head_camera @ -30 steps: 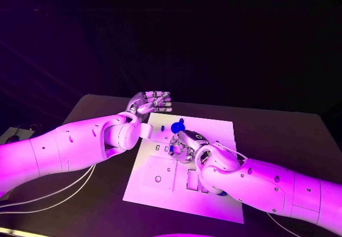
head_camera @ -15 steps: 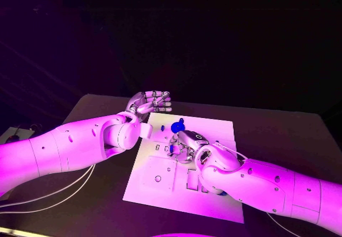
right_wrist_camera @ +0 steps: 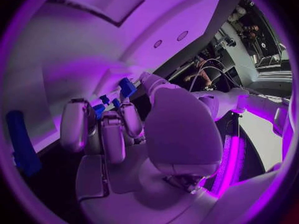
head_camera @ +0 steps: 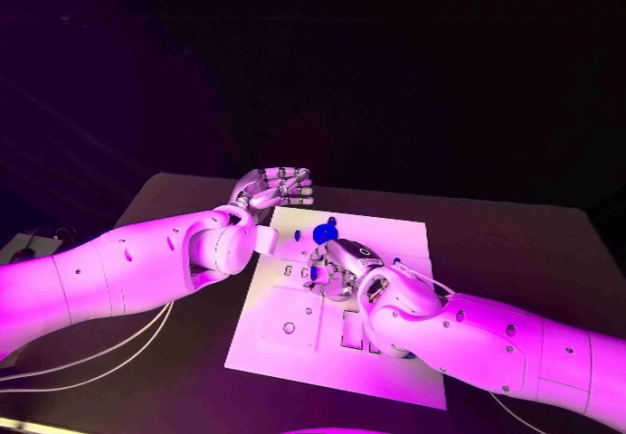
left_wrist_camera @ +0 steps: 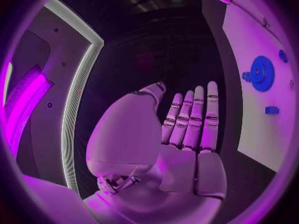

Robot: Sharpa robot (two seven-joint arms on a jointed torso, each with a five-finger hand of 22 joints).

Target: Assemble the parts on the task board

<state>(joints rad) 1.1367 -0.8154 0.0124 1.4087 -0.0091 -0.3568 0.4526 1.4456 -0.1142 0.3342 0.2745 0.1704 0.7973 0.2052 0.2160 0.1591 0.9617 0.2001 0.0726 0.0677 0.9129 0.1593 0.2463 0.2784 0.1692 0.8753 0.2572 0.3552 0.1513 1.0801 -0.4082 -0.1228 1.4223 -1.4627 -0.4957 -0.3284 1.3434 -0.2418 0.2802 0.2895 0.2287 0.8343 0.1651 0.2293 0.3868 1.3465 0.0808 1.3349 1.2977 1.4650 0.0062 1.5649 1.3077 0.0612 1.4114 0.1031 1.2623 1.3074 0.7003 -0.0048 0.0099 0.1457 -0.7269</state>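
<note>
Parts sit on the white task board (head_camera: 392, 362), which lies on the black table (head_camera: 522, 244) beneath the right hand (head_camera: 336, 268). That hand hangs low over the middle of the board with its fingers (right_wrist_camera: 112, 134) curled downward, and a small blue part (right_wrist_camera: 126, 87) shows right at the fingertips, with further blue bits just beside it; whether the fingers actually grip it cannot be told from these views. A long blue piece (right_wrist_camera: 24, 143) lies on the board off to the side of the same hand. Just beyond the right hand, toward the board's far edge, a blue gear (head_camera: 324, 232) rests flat on the plate. The left hand (head_camera: 274, 188) is held up past the board's far left corner, released, palm flat and fingers (left_wrist_camera: 194, 115) straight and side by side, holding nothing. From its wrist, the gear (left_wrist_camera: 262, 73) and a small blue block (left_wrist_camera: 271, 110) lie on the board beside those straight fingers, apart from them.
</note>
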